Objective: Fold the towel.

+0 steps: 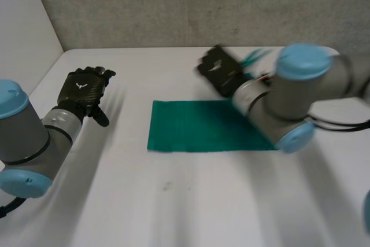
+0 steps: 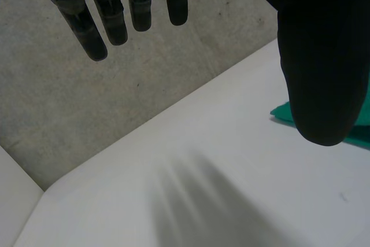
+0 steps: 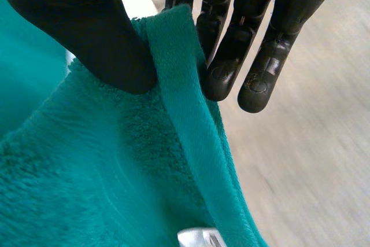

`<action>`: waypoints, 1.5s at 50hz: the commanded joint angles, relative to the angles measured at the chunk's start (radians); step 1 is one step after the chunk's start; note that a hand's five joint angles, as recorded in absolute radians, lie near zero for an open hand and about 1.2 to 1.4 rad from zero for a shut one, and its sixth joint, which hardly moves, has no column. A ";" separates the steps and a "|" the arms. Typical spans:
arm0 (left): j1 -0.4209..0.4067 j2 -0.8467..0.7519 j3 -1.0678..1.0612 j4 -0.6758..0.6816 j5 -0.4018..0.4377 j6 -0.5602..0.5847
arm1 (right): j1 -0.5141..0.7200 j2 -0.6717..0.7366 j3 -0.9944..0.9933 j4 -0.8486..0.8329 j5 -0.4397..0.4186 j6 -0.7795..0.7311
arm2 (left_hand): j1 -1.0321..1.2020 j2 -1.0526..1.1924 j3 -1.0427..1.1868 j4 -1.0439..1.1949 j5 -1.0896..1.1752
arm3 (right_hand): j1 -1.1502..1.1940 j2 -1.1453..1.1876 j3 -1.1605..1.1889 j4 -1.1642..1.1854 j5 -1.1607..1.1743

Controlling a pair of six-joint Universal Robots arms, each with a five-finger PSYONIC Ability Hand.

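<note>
— What is being counted on the tabletop (image 1: 173, 201)?
— One green towel (image 1: 202, 126) is being counted, nothing more lying there.
— And above it?
— Two hands are being counted: the left hand (image 1: 85, 88) near the left edge, the right hand (image 1: 219, 69) near the far edge.

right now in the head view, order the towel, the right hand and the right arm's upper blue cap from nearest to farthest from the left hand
From the left hand, open at the left of the table:
1. towel, in the middle, its left edge closest.
2. right hand, at the towel's far edge, pinching it.
3. upper blue cap, farthest right, on the right arm.
</note>
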 commanded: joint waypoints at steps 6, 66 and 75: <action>-0.026 0.004 0.005 0.003 0.004 -0.013 | 0.145 0.178 -0.027 -0.035 -0.062 -0.003 | -0.020 -0.028 -0.038 -0.029 -0.047 | -0.213 -0.421 -0.431 -0.440 -0.404; -0.312 -0.319 0.326 -0.195 -0.151 0.051 | -0.220 -0.204 0.572 0.008 0.165 0.560 | 1.149 1.141 1.131 1.140 1.123 | -0.426 -0.635 -0.644 -0.653 -0.617; -0.319 -0.259 0.211 -0.173 -0.153 0.051 | -0.220 -0.198 0.570 -0.015 0.198 0.570 | 1.046 1.039 1.028 1.038 1.020 | -0.353 -0.561 -0.570 -0.579 -0.544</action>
